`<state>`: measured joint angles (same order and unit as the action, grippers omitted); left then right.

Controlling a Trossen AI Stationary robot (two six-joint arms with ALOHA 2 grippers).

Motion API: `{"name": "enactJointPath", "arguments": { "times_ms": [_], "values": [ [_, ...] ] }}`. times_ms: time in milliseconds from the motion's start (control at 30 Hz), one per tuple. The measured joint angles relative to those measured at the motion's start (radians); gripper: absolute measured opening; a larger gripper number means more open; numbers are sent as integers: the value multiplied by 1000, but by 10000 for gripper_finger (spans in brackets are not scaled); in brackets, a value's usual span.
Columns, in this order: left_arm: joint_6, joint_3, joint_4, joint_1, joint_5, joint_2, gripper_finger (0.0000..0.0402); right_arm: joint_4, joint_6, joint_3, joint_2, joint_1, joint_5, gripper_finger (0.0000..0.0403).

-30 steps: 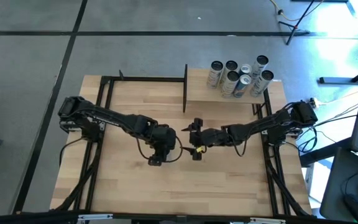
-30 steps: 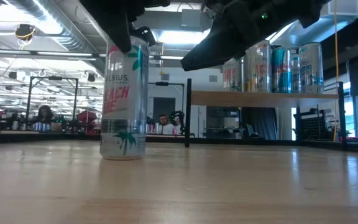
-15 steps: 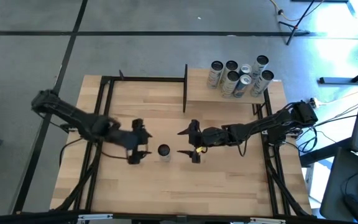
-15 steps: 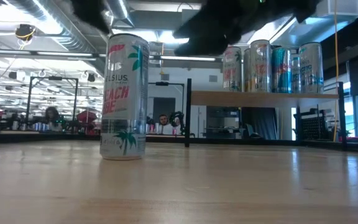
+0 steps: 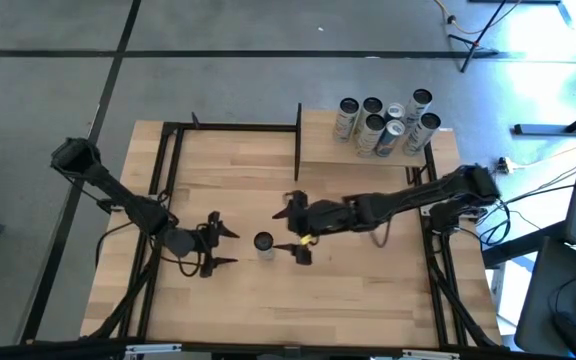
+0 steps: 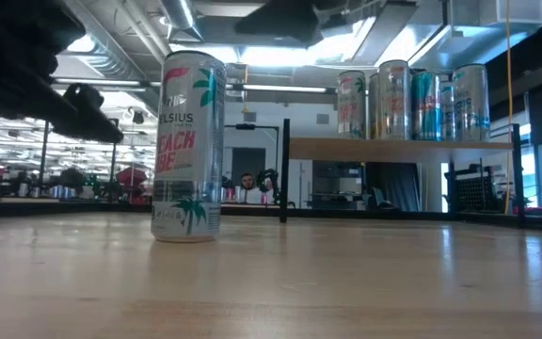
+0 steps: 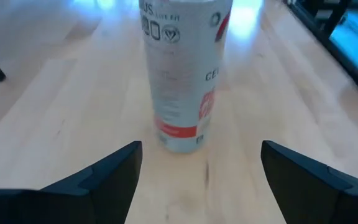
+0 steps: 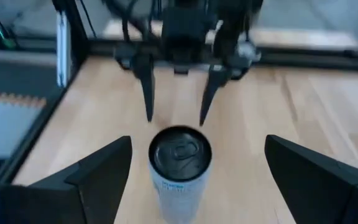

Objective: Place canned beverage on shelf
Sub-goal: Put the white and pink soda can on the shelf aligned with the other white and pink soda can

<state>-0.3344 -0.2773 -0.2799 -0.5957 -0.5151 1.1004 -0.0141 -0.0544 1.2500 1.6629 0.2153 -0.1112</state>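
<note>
A tall silver can [image 5: 263,243] with pink lettering stands upright on its base on the wooden tabletop; it also shows in the low view [image 6: 188,146]. My left gripper [image 5: 222,247] is open just left of the can, which shows ahead of its fingers in the left wrist view [image 7: 182,74]. My right gripper [image 5: 295,228] is open just right of the can, facing it, and the right wrist view looks down on the can's top [image 8: 180,155]. Neither touches the can. The shelf [image 5: 368,155] stands at the far right.
Several cans [image 5: 385,120] stand close together on the shelf's far part; they also show in the low view [image 6: 412,99]. Black frame rails [image 5: 158,210] run along the table's left and right sides. A black post [image 5: 298,140] stands at the shelf's left end.
My left gripper has come away from the can and drawn back toward the table's left edge, its arm folding outward. The can stays upright where it was. My right gripper has moved toward the can, toward the table's left.
</note>
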Motion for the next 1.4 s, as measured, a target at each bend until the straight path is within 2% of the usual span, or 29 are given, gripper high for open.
{"name": "enactJointPath", "arguments": {
  "times_ms": [300, 467, 867, 1200, 1300, 1400],
  "values": [
    [-49, 21, -29, 19, 0, -1, 314, -491, -2, 467, 288, -2, 0, 351],
    [-72, 20, -25, 12, 9, -1, 314, -641, -28, 632, 391, -1, 0, 351],
    [-83, 20, -27, -4, 10, -1, 315, -660, -52, 648, 423, 0, -1, 351],
    [-84, 20, -28, -3, 10, -1, 315, -643, -55, 646, 503, 0, 16, 349],
    [-84, 20, -28, -3, 10, -1, 315, -643, -54, 646, 509, 0, 16, 327],
    [-84, 20, -28, -3, 10, -1, 315, -641, -53, 646, 509, 0, 18, 273]
  ]
}}
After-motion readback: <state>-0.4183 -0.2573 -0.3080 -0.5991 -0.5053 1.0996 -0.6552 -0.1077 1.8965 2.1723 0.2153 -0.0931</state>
